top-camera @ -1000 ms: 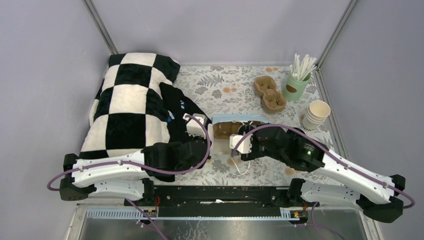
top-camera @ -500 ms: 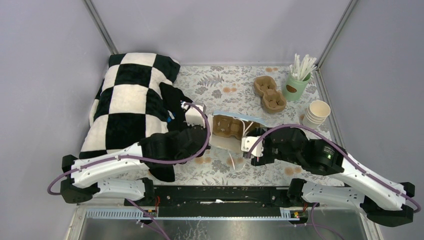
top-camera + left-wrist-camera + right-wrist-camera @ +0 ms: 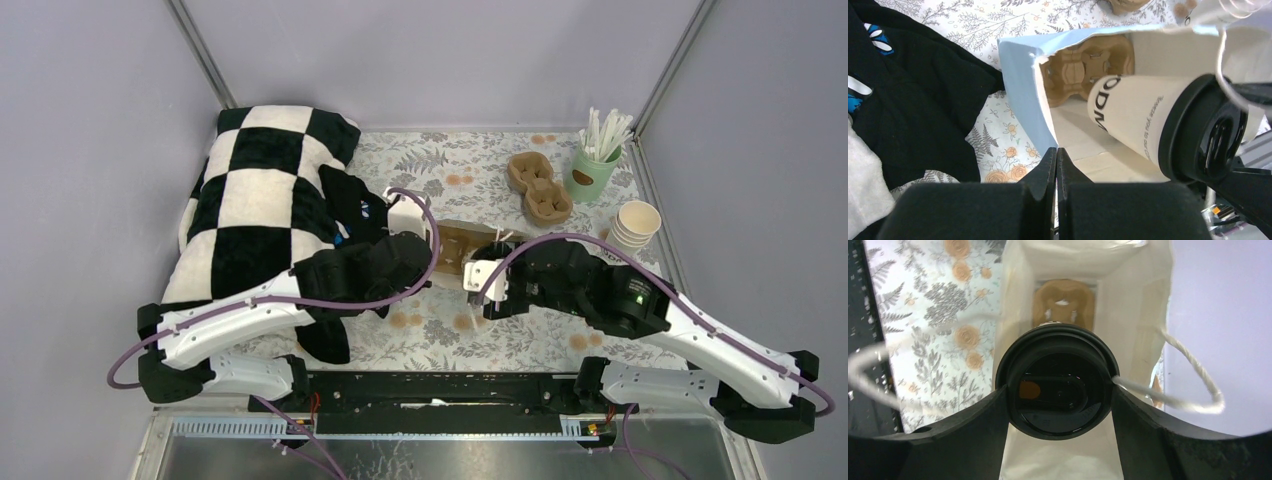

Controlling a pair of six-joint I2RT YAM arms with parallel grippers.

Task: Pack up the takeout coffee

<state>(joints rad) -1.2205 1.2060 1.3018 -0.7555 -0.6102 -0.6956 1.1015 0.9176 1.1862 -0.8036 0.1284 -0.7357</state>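
Observation:
The takeout coffee (image 3: 1133, 115), a white paper cup with dark lettering and a black lid (image 3: 1058, 390), lies tilted with its base inside the mouth of a paper bag (image 3: 1020, 75) that is blue outside and white inside. My right gripper (image 3: 1059, 390) grips the lid, one finger on each side. A brown cardboard cup carrier (image 3: 1064, 302) sits deep in the bag. My left gripper (image 3: 1056, 150) is shut on the bag's near edge, holding the mouth apart. From above, both arms cover most of the bag (image 3: 455, 240).
The bag's white rope handle (image 3: 1193, 370) loops beside the lid. A checkered pillow (image 3: 260, 200) and black cloth (image 3: 350, 205) lie at the left. Spare cardboard carriers (image 3: 540, 190), a green cup of sticks (image 3: 595, 165) and stacked cream cups (image 3: 635, 228) stand at the back right.
My left arm has moved back and up with the bag edge. My right arm swung out, then came back left, bringing the cup into the bag's mouth.

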